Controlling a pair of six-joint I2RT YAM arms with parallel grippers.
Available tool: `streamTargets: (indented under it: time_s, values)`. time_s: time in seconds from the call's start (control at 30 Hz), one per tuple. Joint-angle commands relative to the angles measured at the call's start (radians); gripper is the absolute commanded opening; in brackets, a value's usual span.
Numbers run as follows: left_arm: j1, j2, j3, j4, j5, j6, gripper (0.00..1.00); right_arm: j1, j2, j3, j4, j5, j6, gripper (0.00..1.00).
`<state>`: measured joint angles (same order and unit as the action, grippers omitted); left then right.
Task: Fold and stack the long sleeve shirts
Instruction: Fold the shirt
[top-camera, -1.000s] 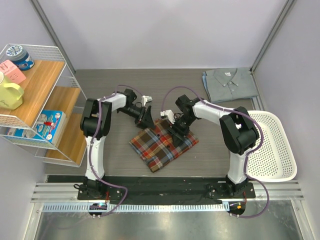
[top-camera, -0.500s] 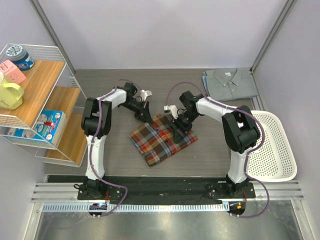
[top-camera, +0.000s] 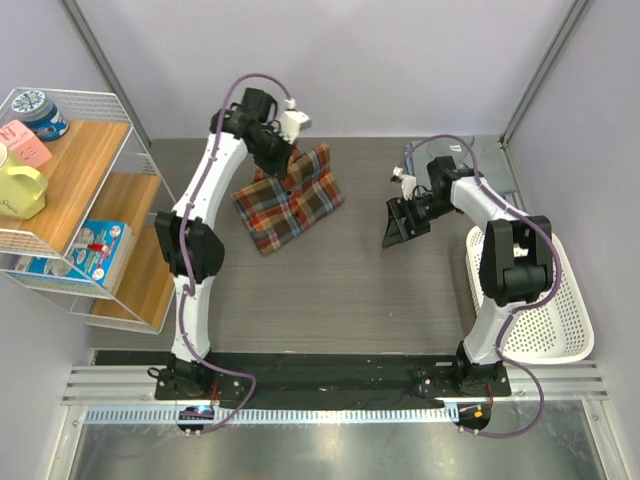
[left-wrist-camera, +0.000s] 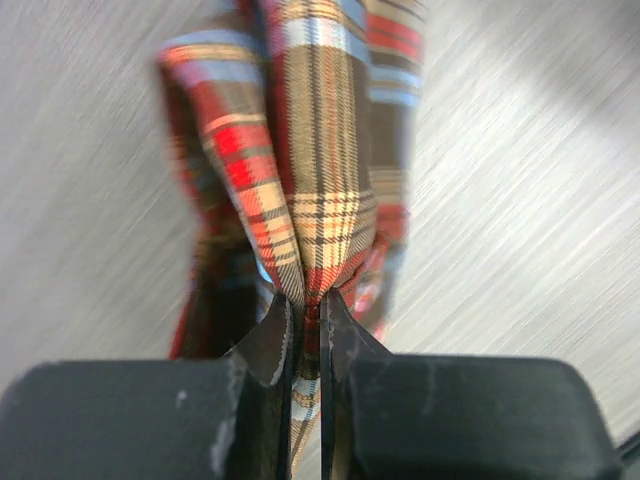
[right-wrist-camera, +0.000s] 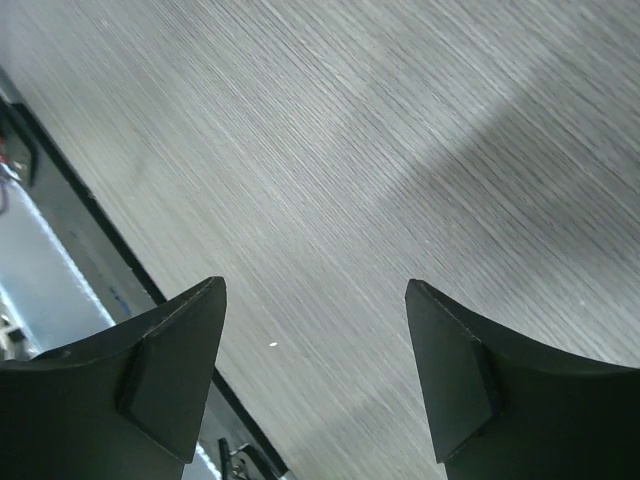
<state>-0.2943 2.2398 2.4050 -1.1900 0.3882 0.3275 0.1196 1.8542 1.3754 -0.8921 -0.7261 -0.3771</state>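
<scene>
The folded plaid long sleeve shirt (top-camera: 290, 198) hangs above the table at the back left, bunched at its top edge. My left gripper (top-camera: 283, 162) is shut on that edge. In the left wrist view the plaid cloth (left-wrist-camera: 310, 150) is pinched between the fingers of the left gripper (left-wrist-camera: 308, 300) and drapes away below them. The grey-blue long sleeve shirt (top-camera: 492, 162) lies folded at the back right, partly behind my right arm. My right gripper (top-camera: 398, 226) stands open to the left of it over bare table. Nothing is between the jaws of the right gripper (right-wrist-camera: 315, 288).
A white mesh basket (top-camera: 560, 330) sits at the right edge of the table. A wire shelf (top-camera: 70, 200) with cups and boxes stands at the left. The table's near edge (right-wrist-camera: 60, 170) and a black rail show in the right wrist view.
My left gripper shut on the plaid shirt and lifted it off the table toward the back left. My right gripper left the shirt, moved right and opened wider.
</scene>
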Motion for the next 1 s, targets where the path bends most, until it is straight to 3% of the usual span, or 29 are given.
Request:
streamTargets:
  time_s: [0.0, 0.17, 0.3, 0.4, 0.57, 0.67, 0.7, 0.8, 0.87, 0.97]
  values:
    - [-0.234, -0.144, -0.168, -0.015, -0.365, 0.277, 0.0, -0.034, -0.052, -0.009, -0.018, -0.075, 0.041, 0.78]
    - [-0.397, -0.187, -0.51, 0.136, -0.535, 0.259, 0.0, -0.075, -0.041, -0.029, -0.018, -0.094, 0.052, 0.78]
    - [-0.548, -0.2, -0.677, 0.226, -0.48, 0.058, 0.0, -0.1, -0.046, -0.053, -0.021, -0.088, 0.053, 0.78]
    - [-0.641, -0.197, -0.687, 0.268, -0.439, -0.025, 0.0, -0.106, -0.055, -0.079, -0.021, -0.07, 0.053, 0.78]
    - [-0.686, -0.126, -0.584, 0.248, -0.289, -0.174, 0.01, -0.153, -0.052, -0.116, -0.024, -0.047, 0.055, 0.78]
    - [-0.686, -0.127, -0.552, 0.219, -0.198, -0.177, 0.25, -0.159, -0.053, -0.114, -0.028, -0.019, 0.055, 0.78]
    - [-0.687, -0.141, -0.555, 0.217, -0.184, -0.165, 0.38, -0.159, -0.053, -0.114, -0.03, -0.01, 0.055, 0.78]
    - [-0.669, -0.225, -0.544, 0.202, -0.117, -0.113, 0.54, -0.159, -0.059, -0.122, -0.044, 0.004, 0.063, 0.78]
    - [-0.617, -0.288, -0.5, 0.173, 0.01, -0.111, 0.57, -0.159, -0.066, -0.145, -0.05, -0.013, 0.084, 0.78]
    - [-0.525, -0.345, -0.486, 0.164, 0.046, -0.134, 0.59, -0.156, -0.072, -0.183, -0.038, -0.042, 0.142, 0.76]
